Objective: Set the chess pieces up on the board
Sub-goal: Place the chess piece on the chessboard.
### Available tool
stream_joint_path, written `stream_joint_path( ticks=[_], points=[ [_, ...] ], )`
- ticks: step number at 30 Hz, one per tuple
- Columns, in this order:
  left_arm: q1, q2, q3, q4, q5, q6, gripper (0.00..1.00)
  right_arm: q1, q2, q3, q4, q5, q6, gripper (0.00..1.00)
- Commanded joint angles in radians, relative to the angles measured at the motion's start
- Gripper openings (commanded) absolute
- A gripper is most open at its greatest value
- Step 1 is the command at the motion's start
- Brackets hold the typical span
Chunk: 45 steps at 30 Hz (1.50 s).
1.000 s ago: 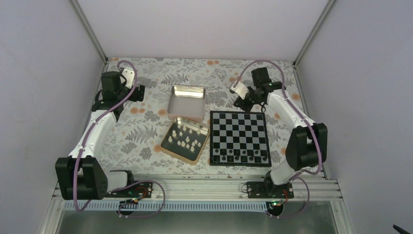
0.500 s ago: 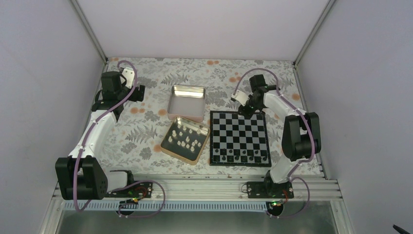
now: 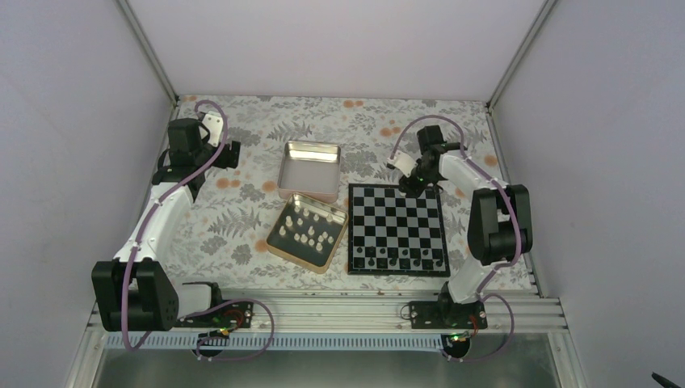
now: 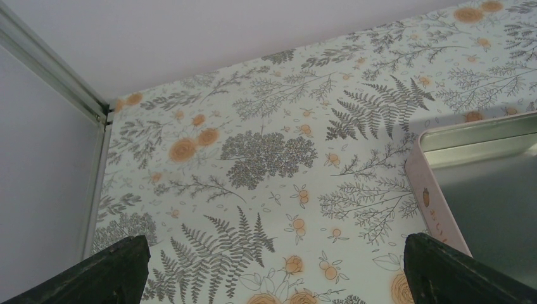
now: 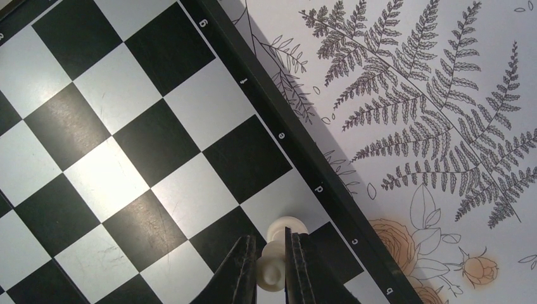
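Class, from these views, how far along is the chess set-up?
Early. Done: dark pieces stand along the board's near edge. In hand: the right gripper is shut on one cream piece at the far edge. To do: the other cream pieces sit in the tin; the left gripper hangs open.

Top external: fixed, high, behind the arm bases (image 3: 202, 301) at 6 o'clock; looks down on the whole worktop (image 3: 234, 218); distant.
Left wrist: raised, aslant over the worktop, facing the wall corner (image 4: 104, 111) at 10 o'clock; pink-sided tin (image 4: 481, 183) at 4 o'clock, shared with top view.
Right wrist: very near, straight down on the board (image 5: 95, 126), its 12 o'clock rim; shared with top view.
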State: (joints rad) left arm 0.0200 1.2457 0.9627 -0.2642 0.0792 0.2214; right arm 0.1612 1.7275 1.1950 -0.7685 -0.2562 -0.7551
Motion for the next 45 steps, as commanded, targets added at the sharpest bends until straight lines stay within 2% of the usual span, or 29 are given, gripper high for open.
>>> stream_joint_path(
  ticks=[1, 45],
  points=[
    [0.005, 0.006, -0.004, 0.015, 0.001, 0.004, 1.0, -0.009, 0.014, -0.01, 0.021, -0.009, -0.012, 0.04],
    [0.005, 0.013, -0.005, 0.016, 0.004, 0.007, 1.0, -0.023, 0.043, -0.014, 0.031, -0.091, -0.016, 0.04]
  ],
)
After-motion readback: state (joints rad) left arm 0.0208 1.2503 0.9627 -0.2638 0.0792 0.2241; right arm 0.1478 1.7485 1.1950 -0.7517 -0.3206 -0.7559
